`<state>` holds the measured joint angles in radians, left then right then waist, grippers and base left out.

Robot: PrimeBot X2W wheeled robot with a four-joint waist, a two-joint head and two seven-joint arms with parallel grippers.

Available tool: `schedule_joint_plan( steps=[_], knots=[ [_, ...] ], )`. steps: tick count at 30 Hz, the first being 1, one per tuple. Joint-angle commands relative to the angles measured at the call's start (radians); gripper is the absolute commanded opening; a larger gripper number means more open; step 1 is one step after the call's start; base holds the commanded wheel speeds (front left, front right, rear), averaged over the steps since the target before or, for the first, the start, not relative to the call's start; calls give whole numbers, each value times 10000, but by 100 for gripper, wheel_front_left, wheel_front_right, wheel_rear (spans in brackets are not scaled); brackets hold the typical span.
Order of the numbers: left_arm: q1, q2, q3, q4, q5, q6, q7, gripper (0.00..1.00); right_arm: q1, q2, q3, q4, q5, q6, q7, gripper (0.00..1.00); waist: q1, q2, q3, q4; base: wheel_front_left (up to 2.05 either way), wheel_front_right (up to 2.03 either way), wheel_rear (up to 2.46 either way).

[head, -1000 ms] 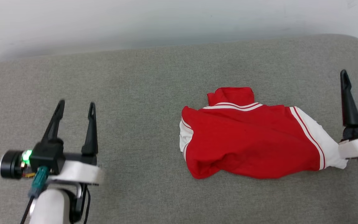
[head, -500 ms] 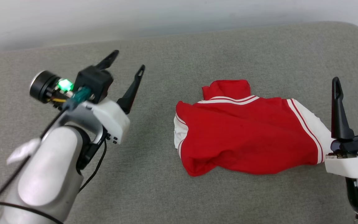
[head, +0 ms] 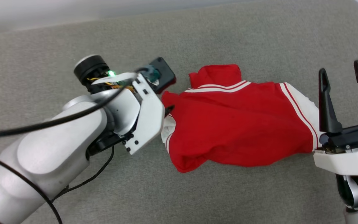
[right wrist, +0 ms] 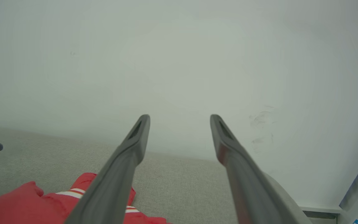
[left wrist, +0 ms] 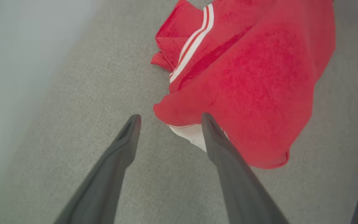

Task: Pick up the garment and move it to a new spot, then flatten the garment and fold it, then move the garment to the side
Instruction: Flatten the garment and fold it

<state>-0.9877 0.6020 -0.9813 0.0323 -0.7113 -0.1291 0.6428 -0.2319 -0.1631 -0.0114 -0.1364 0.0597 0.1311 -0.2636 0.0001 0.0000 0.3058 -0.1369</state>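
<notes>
The right gripper stands upright beside the white sleeve of the garment, its 2 fingers spread and empty. The left arm stretches inward with its wrist bent down. The left gripper is spread too (nothing held), with 1 fingertip at the edge of the crumpled garment, which lies on the grey cushion.

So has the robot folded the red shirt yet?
Not yet. Nothing looks done: the garment lies crumpled on the grey surface. In hand: the left gripper is open right at its edge, by a white sleeve; the right gripper is open beside it. To do: picking up, moving, flattening, folding, setting aside.
</notes>
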Motion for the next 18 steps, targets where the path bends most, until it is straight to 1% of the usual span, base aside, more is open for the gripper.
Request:
schedule_joint_plan(
  steps=[1,5,7,8,12,14,16,18],
  knots=[
    [-305,99,-446,0,-195,3,233,100,-222,42,75,-26,-89,-7,-17,100,-1,0,261,-207,0,0,0],
    [-1142,237,-1859,175,-732,2,644,100,-492,108,240,-57,-127,-7,-16,100,-1,0,654,-445,0,0,0],
    [-1492,272,-2410,363,-853,2,727,100,-603,162,287,-59,-170,-7,-16,100,-1,0,848,-541,0,0,0],
    [-1492,272,-2410,363,-853,2,727,100,-603,162,287,-59,-170,-7,-16,100,-1,0,848,-541,0,0,0],
    [-1715,203,-2907,777,-1005,2,867,100,-817,251,381,-85,-217,-7,-16,100,-1,0,1258,-731,0,0,0],
    [-1571,213,-2973,862,-924,2,1194,100,-913,302,418,-59,-239,-7,-16,100,-1,0,1419,-807,0,0,0],
    [-1036,233,-3044,708,-673,-3,1817,100,-1018,357,476,-53,-242,-7,-16,100,-1,0,1550,-893,0,0,0],
    [-640,300,-3140,614,-624,-26,2173,100,-1083,387,485,-29,-273,-7,-17,100,-1,0,1623,-925,0,0,0]
  ],
)
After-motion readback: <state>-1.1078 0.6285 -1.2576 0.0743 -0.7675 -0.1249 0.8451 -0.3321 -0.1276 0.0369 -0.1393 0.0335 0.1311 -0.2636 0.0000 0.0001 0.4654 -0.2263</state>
